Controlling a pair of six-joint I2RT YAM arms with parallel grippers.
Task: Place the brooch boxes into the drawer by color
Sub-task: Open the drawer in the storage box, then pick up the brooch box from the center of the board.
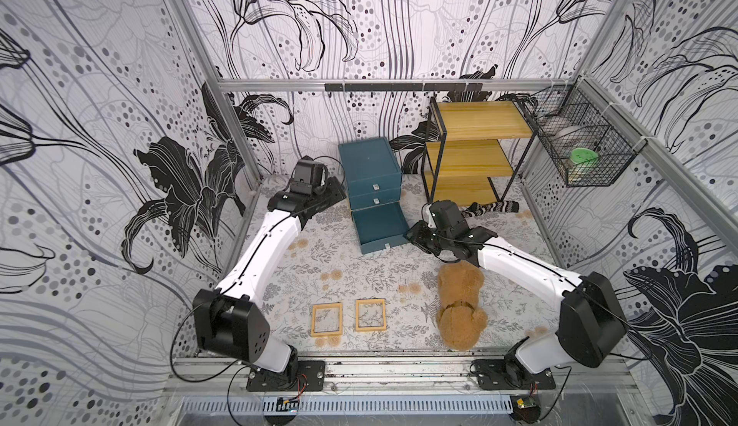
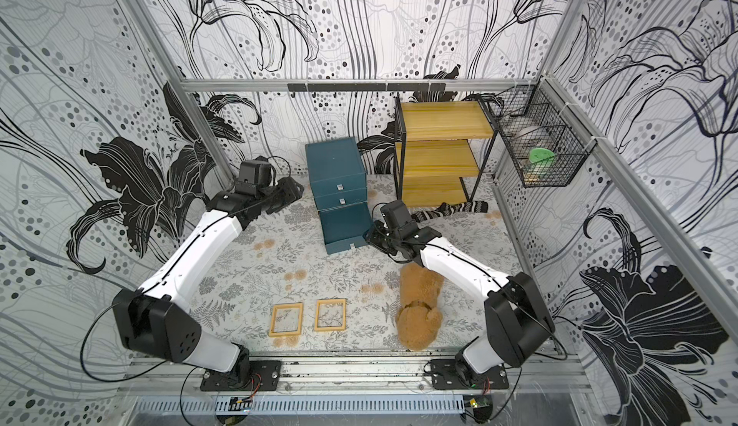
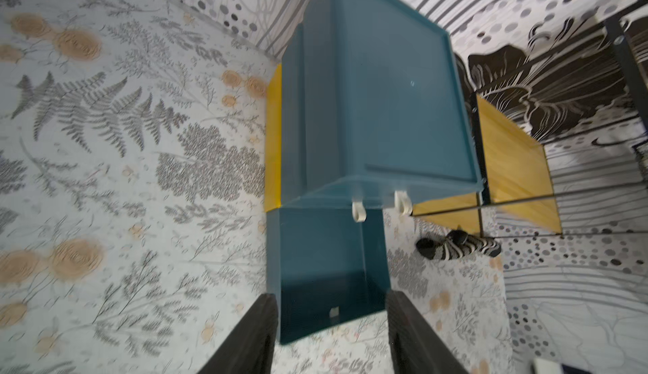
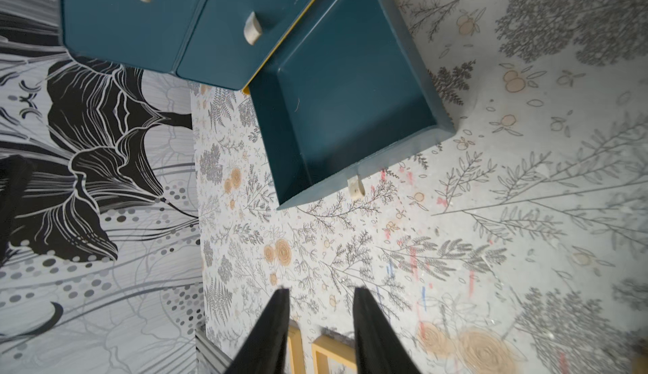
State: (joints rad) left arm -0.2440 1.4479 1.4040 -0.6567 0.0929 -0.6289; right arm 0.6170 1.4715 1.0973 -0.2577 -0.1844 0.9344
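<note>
My left arm [image 1: 259, 252] reaches far back along the left side with the wrist turned inward. My left gripper [image 3: 331, 298] is held up just beside the left wall of the small teal-blue three-drawer chest [image 1: 369, 160]. Jaws apart, nothing between them. The top two drawers are shut, off-white pulls facing front. The bottom drawer [image 1: 381, 226] is pulled out onto the floral table cover [image 1: 319, 268]. Its long axis runs from the chest toward the front edge, skewed slightly right, pull at the near end. Two flat square yellow-tan frame boxes with clear centres, left box [image 1: 327, 320] and right box [image 1: 371, 315], lie side by side near the front edge, well apart from the drawer. My right arm [image 1: 519, 260] angles in from the right. My right gripper [image 4: 321, 293] sits just beside the drawer's right front corner, jaws parted, holding nothing. A brown teddy bear [image 1: 459, 308] lies near that forearm.
</note>
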